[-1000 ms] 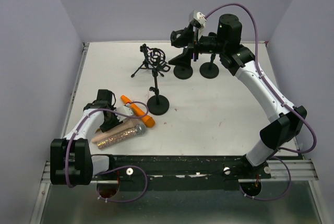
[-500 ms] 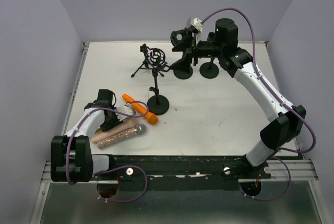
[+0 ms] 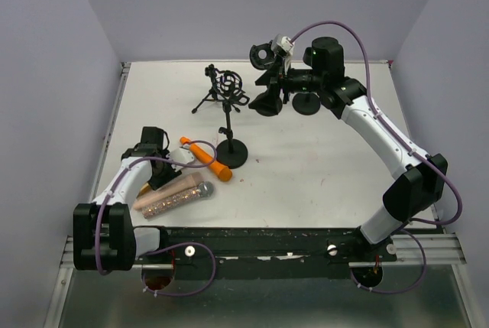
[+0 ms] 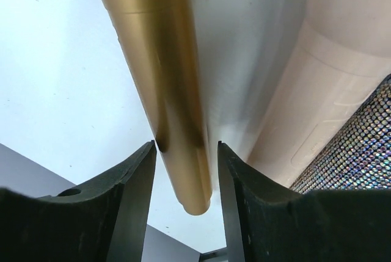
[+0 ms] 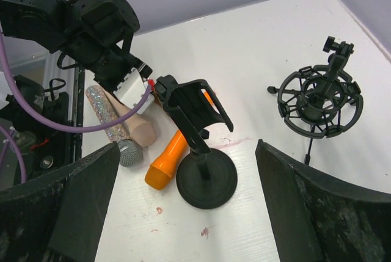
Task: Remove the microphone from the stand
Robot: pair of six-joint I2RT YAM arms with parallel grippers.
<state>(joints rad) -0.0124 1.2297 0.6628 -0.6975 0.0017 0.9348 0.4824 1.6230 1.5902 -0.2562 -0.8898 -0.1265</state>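
Observation:
A black round-base stand (image 3: 231, 152) stands mid-table, and its clip (image 5: 195, 108) is empty. An orange microphone (image 3: 205, 160) lies against the stand's base. A pink microphone (image 3: 182, 185) and a glittery silver-headed one (image 3: 174, 198) lie beside it. My left gripper (image 3: 162, 173) is low over this pile. In the left wrist view it (image 4: 186, 146) is part open around the handle of a gold microphone (image 4: 165, 79), with the pink microphone (image 4: 330, 79) alongside. My right gripper (image 3: 276, 77) is open and empty, raised at the back; in its own view (image 5: 186, 146) it looks down on the stand.
A tripod stand with a shock mount (image 3: 226, 87) stands at the back left and shows in the right wrist view (image 5: 317, 103). Two more round-base stands (image 3: 267, 104) (image 3: 306, 103) stand under the right arm at the back. Walls close the table's far and side edges.
My right wrist has swung a little left and down over the back stands. The left gripper and the orange microphone have shifted slightly.

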